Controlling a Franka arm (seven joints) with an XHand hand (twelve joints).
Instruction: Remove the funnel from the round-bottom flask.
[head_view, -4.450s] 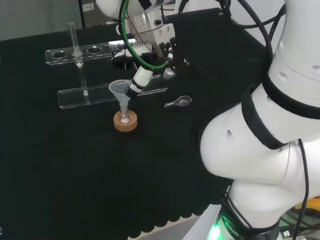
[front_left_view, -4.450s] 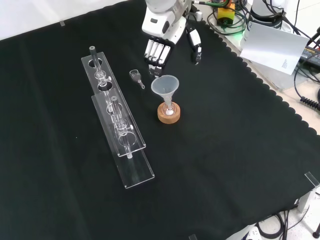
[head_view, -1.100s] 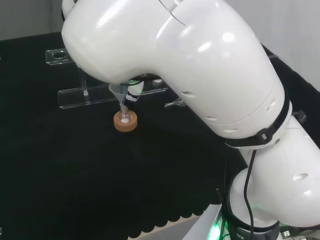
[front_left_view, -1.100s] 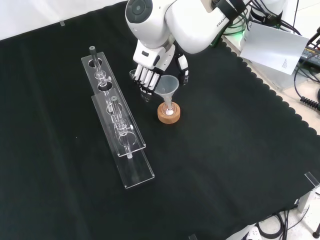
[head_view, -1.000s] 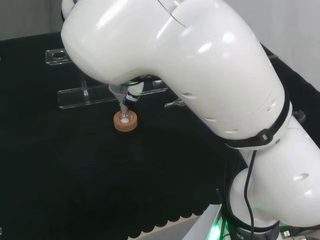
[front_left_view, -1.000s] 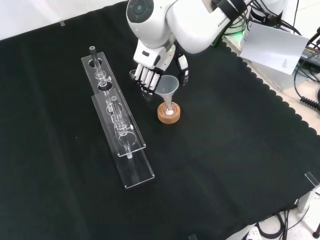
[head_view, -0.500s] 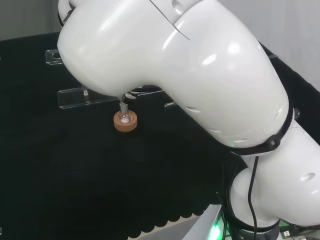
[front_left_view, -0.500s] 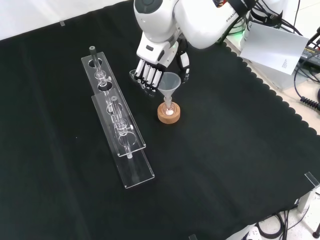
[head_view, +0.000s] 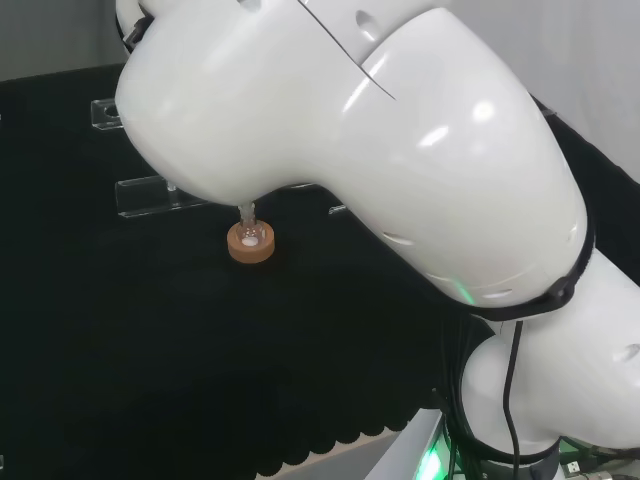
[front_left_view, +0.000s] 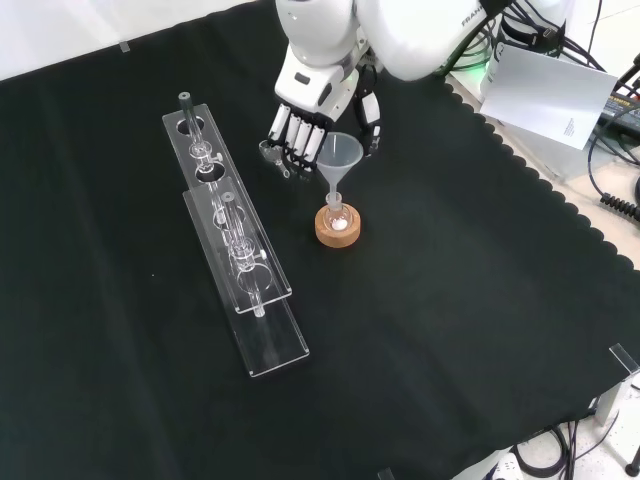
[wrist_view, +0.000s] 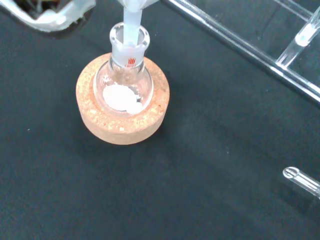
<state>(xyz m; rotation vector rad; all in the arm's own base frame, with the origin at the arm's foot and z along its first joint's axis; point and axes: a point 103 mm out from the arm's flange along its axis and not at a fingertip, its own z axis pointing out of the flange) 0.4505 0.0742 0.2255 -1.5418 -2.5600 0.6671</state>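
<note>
Hand (front_left_view: 318, 100): fingers curled round the funnel (front_left_view: 338, 155) bowl
Lift: straight up; stem still inside flask (wrist_view: 124, 85) neck; avoid tipping cork stand (wrist_view: 122, 125)

Robot hand (front_left_view: 318, 110), fingers curled, pointing down.

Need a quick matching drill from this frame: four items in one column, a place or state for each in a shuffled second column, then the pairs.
1. funnel
2. round-bottom flask
3. cork ring
4. hand

A. lies on the black cloth, under the flask
B. fingers around the funnel's cone
C. stem in the flask's neck
D. holds white powder

Pairs: 1-C, 2-D, 3-A, 4-B
</note>
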